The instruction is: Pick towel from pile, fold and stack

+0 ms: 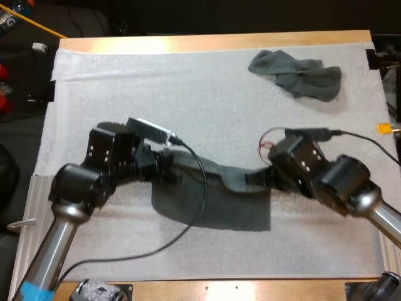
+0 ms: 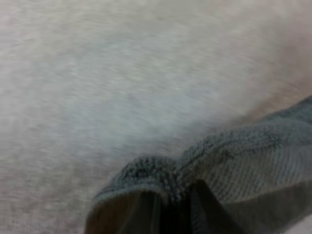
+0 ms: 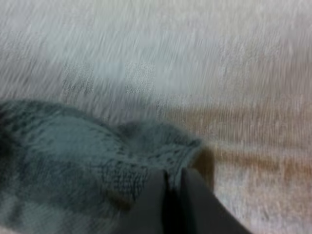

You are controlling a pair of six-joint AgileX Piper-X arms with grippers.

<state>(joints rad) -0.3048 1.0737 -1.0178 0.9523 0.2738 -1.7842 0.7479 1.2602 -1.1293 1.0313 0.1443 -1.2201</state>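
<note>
Grey-green towel (image 1: 216, 202) lay at centre of the white mat (image 1: 125, 81), far edge strung between the grippers: left gripper (image 1: 168, 168) pinched tight on its 10 o'clock corner, right gripper (image 1: 255, 179) clamped on its 2 o'clock corner. At 1 o'clock sat the crumpled towel (image 1: 299, 75).

Left gripper (image 1: 170, 175) is covering towel (image 1: 213, 207) corner at 10 o'clock, right gripper (image 1: 254, 179) at 2. Left arm (image 1: 59, 232) is running off at 7 o'clock, right arm (image 1: 376, 210) at 4.
</note>
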